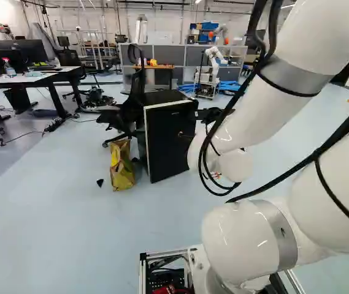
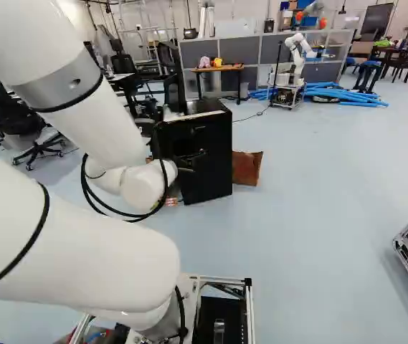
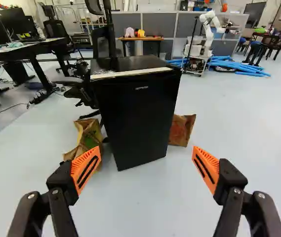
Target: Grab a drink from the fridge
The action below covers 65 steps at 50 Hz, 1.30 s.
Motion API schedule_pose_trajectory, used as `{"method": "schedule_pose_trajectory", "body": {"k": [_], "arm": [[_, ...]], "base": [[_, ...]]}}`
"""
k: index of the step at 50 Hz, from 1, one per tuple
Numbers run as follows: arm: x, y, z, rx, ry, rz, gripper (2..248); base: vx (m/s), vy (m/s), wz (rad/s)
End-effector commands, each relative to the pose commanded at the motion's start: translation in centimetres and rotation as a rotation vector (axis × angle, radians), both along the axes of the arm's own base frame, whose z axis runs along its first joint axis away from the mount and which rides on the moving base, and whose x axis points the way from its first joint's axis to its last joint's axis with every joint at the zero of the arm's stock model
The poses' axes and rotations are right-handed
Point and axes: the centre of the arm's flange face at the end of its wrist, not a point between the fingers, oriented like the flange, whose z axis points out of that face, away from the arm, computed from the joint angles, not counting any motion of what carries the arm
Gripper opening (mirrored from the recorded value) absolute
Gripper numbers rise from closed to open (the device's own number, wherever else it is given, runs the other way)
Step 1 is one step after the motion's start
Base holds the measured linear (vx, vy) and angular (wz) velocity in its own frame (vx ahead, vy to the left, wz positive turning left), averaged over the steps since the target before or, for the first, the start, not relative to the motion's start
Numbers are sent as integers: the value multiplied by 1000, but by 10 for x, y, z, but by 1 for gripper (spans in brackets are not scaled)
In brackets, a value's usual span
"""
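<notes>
Wrist view: the gripper (image 2: 191,162) has its orange-padded fingers (image 3: 87,169) spread wide apart. Beyond them, ahead, the black fridge (image 3: 135,116) stands upright, its door closed, between two paper bags (image 3: 88,136); well behind is another robot (image 3: 208,32).

The pale blue-grey floor (image 1: 64,233) fills the lower left of the left base view. A black fridge (image 1: 169,141) stands upright on it near the centre, a yellow-brown bag (image 1: 122,166) just beside, a small dark piece (image 1: 100,182) left of that. In the right base view, a brown bag (image 2: 247,169) sits right of centre, blue tubes (image 2: 354,97) lie upper right.
</notes>
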Motion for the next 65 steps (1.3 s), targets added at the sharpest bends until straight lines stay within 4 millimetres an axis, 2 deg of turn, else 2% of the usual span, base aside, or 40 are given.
{"method": "schedule_pose_trajectory", "body": {"k": [65], "arm": [[0,0,0,0,0,0,247]], "base": [[84,-2,150]]}}
